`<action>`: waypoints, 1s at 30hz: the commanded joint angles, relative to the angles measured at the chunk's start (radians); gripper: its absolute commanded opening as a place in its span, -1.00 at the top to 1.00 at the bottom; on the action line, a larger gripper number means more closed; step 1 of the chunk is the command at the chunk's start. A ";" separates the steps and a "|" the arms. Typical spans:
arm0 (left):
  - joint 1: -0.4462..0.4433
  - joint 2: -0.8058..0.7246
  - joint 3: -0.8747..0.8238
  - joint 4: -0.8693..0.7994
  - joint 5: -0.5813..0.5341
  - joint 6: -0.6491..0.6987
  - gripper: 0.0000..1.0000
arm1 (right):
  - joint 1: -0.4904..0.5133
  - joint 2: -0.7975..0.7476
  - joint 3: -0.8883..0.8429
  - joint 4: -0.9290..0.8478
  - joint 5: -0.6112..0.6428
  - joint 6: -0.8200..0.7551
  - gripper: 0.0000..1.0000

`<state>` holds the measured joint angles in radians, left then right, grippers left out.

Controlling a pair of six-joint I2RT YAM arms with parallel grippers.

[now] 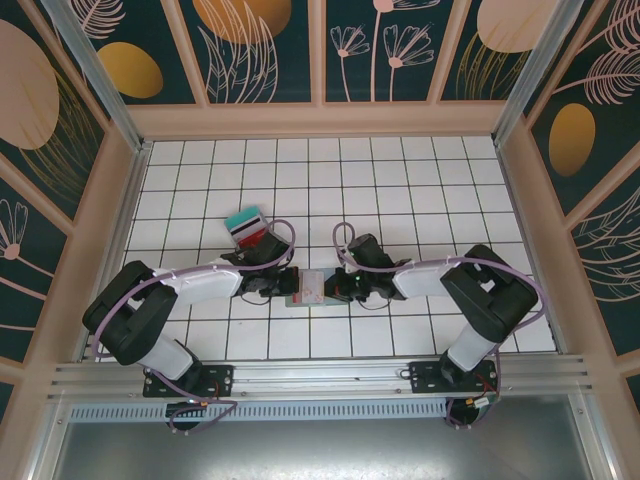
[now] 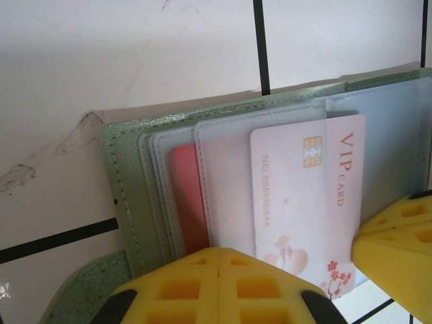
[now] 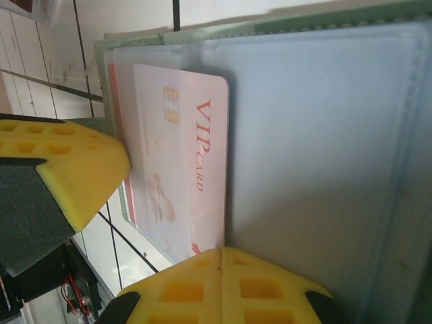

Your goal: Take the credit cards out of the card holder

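Note:
The card holder (image 1: pixel 296 296) lies open on the tiles between my two grippers, with a green edge (image 2: pixel 121 175) and clear sleeves (image 3: pixel 317 135). A pale whitish credit card (image 2: pixel 304 196) marked VIP sticks partly out of a sleeve. A red card (image 2: pixel 187 202) sits in a sleeve behind it. My left gripper (image 2: pixel 226 251) is shut, its tips resting on the sleeves beside the pale card. My right gripper (image 3: pixel 221 253) is shut too, with its tips at the pale card's (image 3: pixel 182 148) lower corner. A teal card (image 1: pixel 243 219) and a red card (image 1: pixel 250 234) lie loose behind the left arm.
The left gripper's yellow finger (image 3: pixel 74 169) is close to the right gripper over the holder. Wooden walls (image 1: pixel 115 230) enclose the tiled floor (image 1: pixel 400 180). A metal rail (image 1: pixel 320 372) runs along the near edge by the arm bases.

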<state>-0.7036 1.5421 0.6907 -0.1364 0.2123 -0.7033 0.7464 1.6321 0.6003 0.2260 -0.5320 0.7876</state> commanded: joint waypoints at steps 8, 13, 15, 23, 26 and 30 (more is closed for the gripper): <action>0.002 0.033 -0.008 -0.106 -0.070 0.014 1.00 | -0.073 -0.133 -0.086 -0.072 -0.018 -0.052 1.00; 0.002 0.013 0.007 -0.103 -0.050 0.003 1.00 | -0.111 -0.238 -0.120 -0.118 -0.023 -0.075 1.00; 0.003 -0.007 0.022 -0.099 -0.038 -0.008 0.87 | -0.128 -0.282 -0.121 -0.146 -0.020 -0.087 1.00; 0.016 -0.120 0.100 -0.034 0.024 -0.095 0.15 | -0.192 -0.407 -0.065 -0.256 -0.023 -0.133 1.00; 0.045 -0.149 0.100 0.060 0.114 -0.156 0.08 | -0.193 -0.445 -0.040 -0.242 -0.048 -0.130 1.00; 0.076 -0.156 0.074 0.240 0.255 -0.263 0.07 | -0.226 -0.474 -0.022 -0.161 -0.125 -0.103 1.00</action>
<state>-0.6441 1.3952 0.7704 -0.0433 0.3439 -0.8692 0.5461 1.1858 0.5426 0.0101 -0.5873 0.6830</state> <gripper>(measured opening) 0.464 0.051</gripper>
